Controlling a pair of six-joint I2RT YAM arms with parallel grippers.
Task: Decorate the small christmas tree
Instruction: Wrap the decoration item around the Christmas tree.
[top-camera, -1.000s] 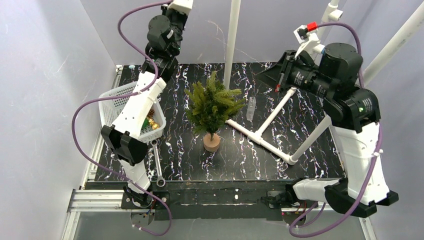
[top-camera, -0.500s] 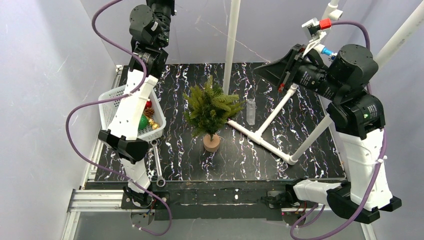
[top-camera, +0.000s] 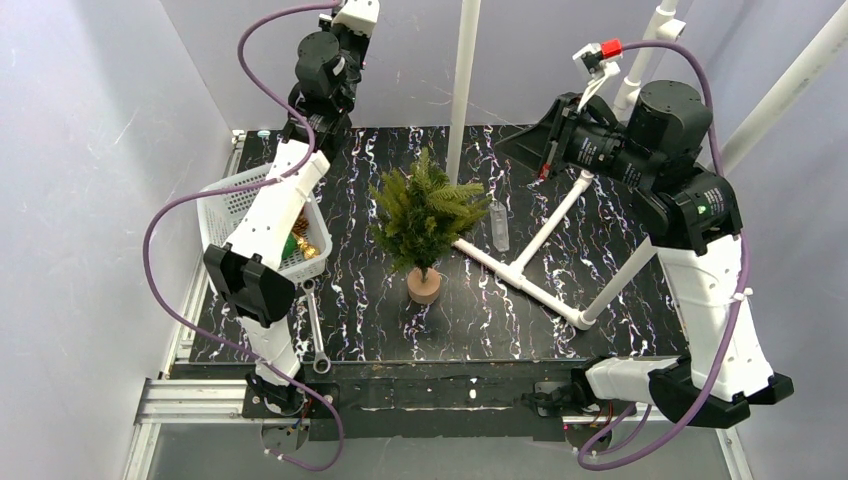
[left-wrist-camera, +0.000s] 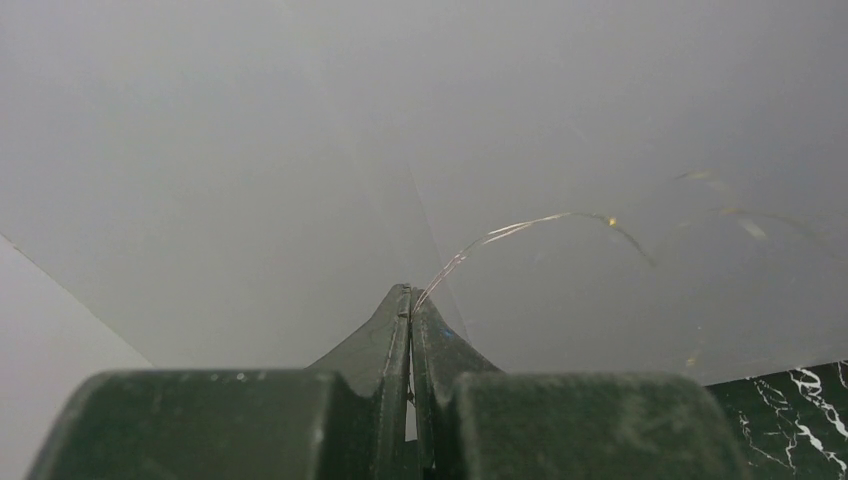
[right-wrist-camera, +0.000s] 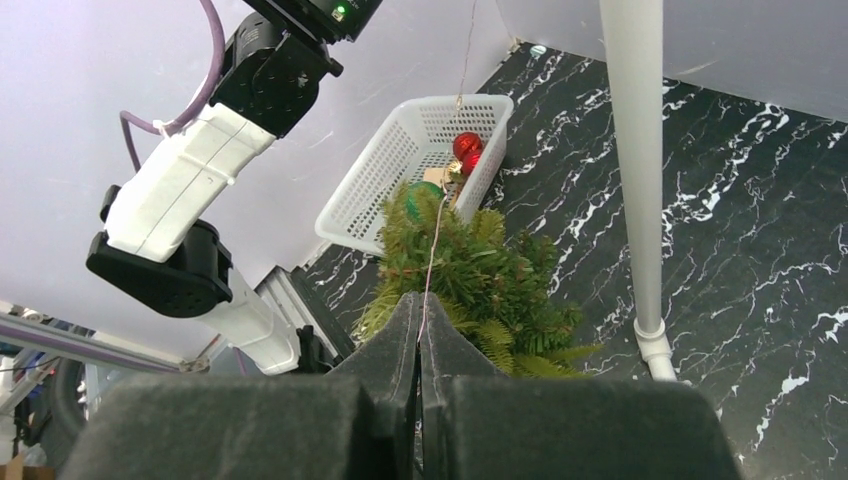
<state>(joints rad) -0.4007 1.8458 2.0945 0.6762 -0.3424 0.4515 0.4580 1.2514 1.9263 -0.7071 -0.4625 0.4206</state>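
The counter (top-camera: 500, 330) is a black slab veined with white, marble-like, closed in by plain pale grey-lilac walls (top-camera: 90, 150) on the left, far and right sides. An aluminium rail (top-camera: 190, 400) runs along its near edge, where the arm bases sit.

A white upright pipe (top-camera: 462, 80) rises from the far middle of the counter. More white pipe (top-camera: 520, 275) lies across the right half in an angled frame.

The small christmas tree (top-camera: 425, 215) stands upright at the centre of the counter on its round tan base (top-camera: 423, 287), just near of the upright pipe. A small clear vial (top-camera: 500, 225) stands just right of the tree.

At the left edge sits a white mesh basket (top-camera: 225, 205) holding a red ball (right-wrist-camera: 466, 147) and other ornaments. A metal wrench (top-camera: 316, 335) lies just near of the basket.

The left gripper (left-wrist-camera: 411, 300), raised against the far wall, is pressed together on a thin wire (left-wrist-camera: 520, 225). The right gripper (right-wrist-camera: 418, 300), high over the right side of the counter and facing the tree, is likewise pinched on the wire.
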